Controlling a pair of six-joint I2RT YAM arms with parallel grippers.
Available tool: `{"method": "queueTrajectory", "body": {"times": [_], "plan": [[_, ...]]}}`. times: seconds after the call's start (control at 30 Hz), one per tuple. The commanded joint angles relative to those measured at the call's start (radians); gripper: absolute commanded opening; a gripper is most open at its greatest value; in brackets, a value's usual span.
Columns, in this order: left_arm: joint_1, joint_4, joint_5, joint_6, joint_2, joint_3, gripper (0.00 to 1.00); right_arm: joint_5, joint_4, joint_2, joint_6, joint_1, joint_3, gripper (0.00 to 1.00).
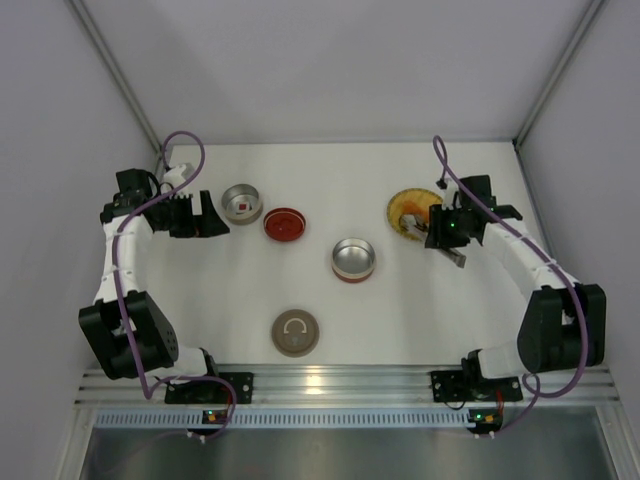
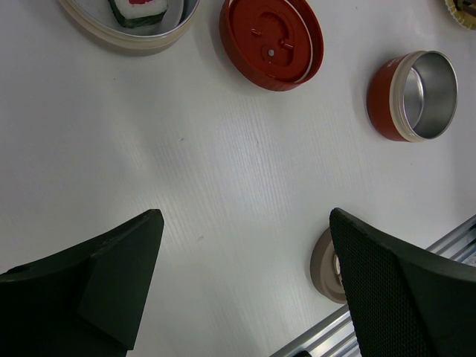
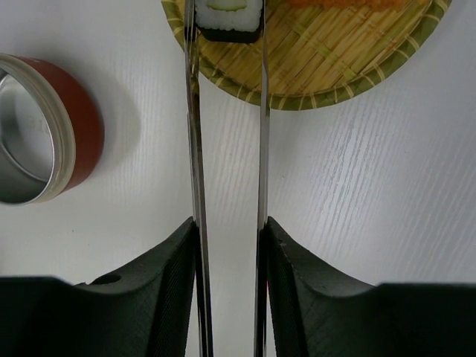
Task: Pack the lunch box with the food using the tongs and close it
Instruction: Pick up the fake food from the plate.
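Note:
My right gripper (image 3: 229, 223) is shut on the tongs (image 3: 195, 149), one slim silver arm pressed against each finger. The tong tips reach onto the woven yellow plate (image 3: 335, 93) and sit on either side of a white roll with a dark wrap (image 3: 230, 18). Orange chunks (image 3: 342, 3) show in the plate's middle. From above, the right gripper (image 1: 437, 228) sits at the plate (image 1: 413, 212), with the tongs' rear end (image 1: 457, 259) sticking out behind it. An open lunch box tin (image 1: 354, 259) with a red wall stands mid-table. My left gripper (image 1: 205, 222) hangs open and holds nothing, beside a beige tin (image 1: 241, 203) holding one roll (image 2: 141, 9).
A red lid (image 1: 284, 223) lies upside down next to the beige tin. A beige lid with a handle (image 1: 295, 332) lies near the front rail. The red tin (image 3: 74, 126) is just left of the tongs. White walls enclose the table on three sides.

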Motion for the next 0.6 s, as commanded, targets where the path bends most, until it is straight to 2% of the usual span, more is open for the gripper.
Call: {"method": "queueTrajectory", "body": {"times": [0.0,0.17,0.33,0.43,0.57], "plan": [[0.001,0.033,0.011,0.010,-0.008,0.008,0.98,-0.027,0.015,-0.062,-0.016,-0.011,0.071,0.32],[0.001,0.030,0.013,0.013,-0.017,0.005,0.98,-0.082,-0.060,-0.113,-0.084,-0.011,0.165,0.17],[0.001,0.035,0.030,-0.006,-0.020,0.008,0.98,-0.131,-0.067,-0.104,-0.112,0.038,0.276,0.15],[0.001,0.030,0.078,-0.042,-0.006,0.023,0.98,-0.127,-0.031,-0.063,-0.121,0.140,0.348,0.15],[0.001,0.056,0.158,-0.106,0.017,0.037,0.98,-0.064,0.020,0.045,-0.153,0.343,0.471,0.15]]}}
